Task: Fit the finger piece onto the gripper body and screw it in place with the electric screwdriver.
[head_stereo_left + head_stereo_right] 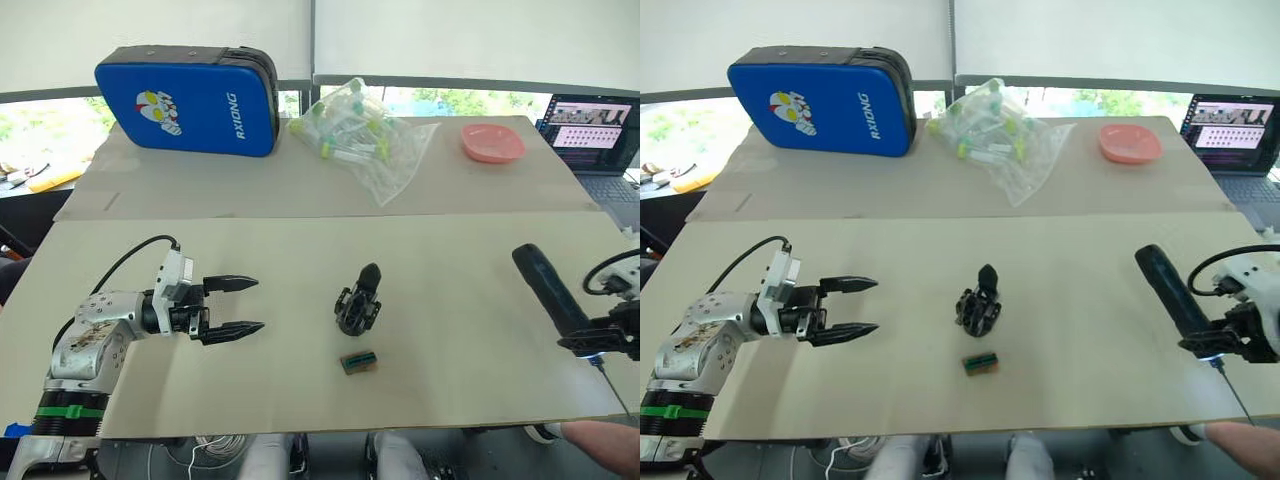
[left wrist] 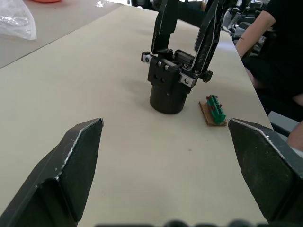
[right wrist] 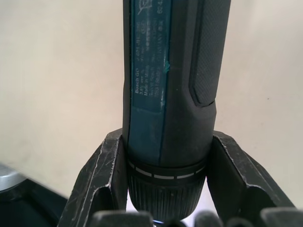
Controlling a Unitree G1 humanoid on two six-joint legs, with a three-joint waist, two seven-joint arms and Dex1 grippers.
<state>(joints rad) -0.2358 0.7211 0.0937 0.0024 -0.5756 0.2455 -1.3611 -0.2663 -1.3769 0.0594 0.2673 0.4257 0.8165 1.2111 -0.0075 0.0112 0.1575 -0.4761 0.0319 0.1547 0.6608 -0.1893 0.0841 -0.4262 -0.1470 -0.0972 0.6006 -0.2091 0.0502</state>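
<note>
Looking at what could bite us here, the biggest worry is the electric screwdriver [image 1: 548, 289]: our right end effector [image 1: 598, 345] is clamped around it low down near the chuck, so the long body sticks up and away while the thin bit points down past the desk [image 1: 450, 280] edge, and a quick swing toward the middle could tip it in the grip. Next, the gripper body [image 1: 358, 300] stands free mid-desk with nothing bracing it, so any sideways push would probably slide or topple it. The little green-and-brown block [image 1: 359, 361] sits just in front of it and could get knocked. We can't pick out the finger piece as a separate part. Our left end effector [image 1: 243, 305] hovers low, fingers spread and empty, aimed level at the gripper body, well apart.
</note>
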